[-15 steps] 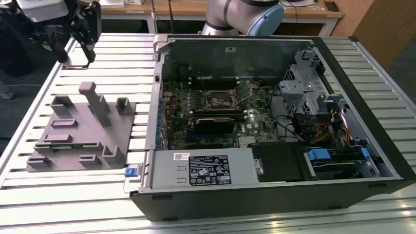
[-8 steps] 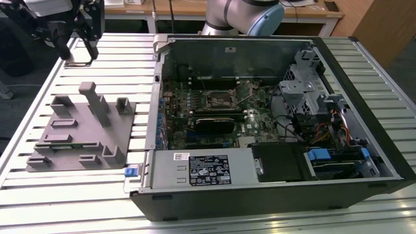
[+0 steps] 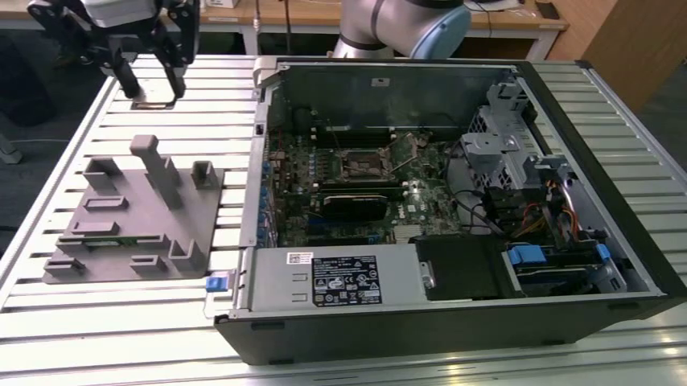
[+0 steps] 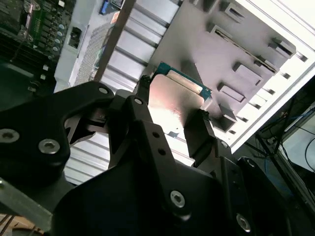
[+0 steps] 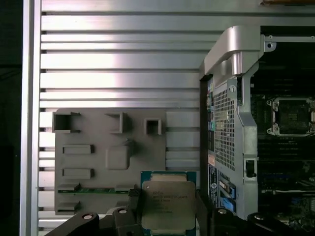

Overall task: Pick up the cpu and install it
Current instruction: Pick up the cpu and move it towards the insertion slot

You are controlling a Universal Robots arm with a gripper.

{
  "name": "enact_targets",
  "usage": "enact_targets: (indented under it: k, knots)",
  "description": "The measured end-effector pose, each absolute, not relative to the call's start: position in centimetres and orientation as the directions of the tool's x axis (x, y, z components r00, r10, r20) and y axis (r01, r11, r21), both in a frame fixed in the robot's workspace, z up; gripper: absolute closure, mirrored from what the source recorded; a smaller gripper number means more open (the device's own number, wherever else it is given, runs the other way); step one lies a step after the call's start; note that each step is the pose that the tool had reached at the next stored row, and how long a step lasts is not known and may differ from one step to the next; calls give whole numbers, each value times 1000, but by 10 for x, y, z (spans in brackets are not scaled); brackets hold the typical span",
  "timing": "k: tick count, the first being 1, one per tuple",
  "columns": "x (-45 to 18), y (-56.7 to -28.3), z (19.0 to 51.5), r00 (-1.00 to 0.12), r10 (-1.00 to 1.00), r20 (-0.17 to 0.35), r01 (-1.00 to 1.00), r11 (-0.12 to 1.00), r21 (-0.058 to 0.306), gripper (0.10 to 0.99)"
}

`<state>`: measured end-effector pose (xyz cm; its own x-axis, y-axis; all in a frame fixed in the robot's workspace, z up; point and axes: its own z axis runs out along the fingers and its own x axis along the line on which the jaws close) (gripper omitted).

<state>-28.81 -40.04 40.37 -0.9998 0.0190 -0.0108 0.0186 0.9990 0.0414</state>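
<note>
Claw clamped on cpu, pinching opposite edges so metal lid faces up, level (ready orientation, I'd judge). Chip hangs above counter, ten o'clock from socket in open case; gray fixture nearby.

1 cpu, 1 pincer with 2 fingers, 1 robot arm, 1 open computer case, 1 motherboard inside, 1 square socket on it, 1 grey fixture plate, 1 slatted metal tabletop
</note>
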Motion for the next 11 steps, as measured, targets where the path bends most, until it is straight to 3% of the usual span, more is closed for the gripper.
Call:
enact_targets:
  k: [11]
  knots:
    - [-238, -400, 403, -1000, 19, -11, 19, 999, 42, 553]
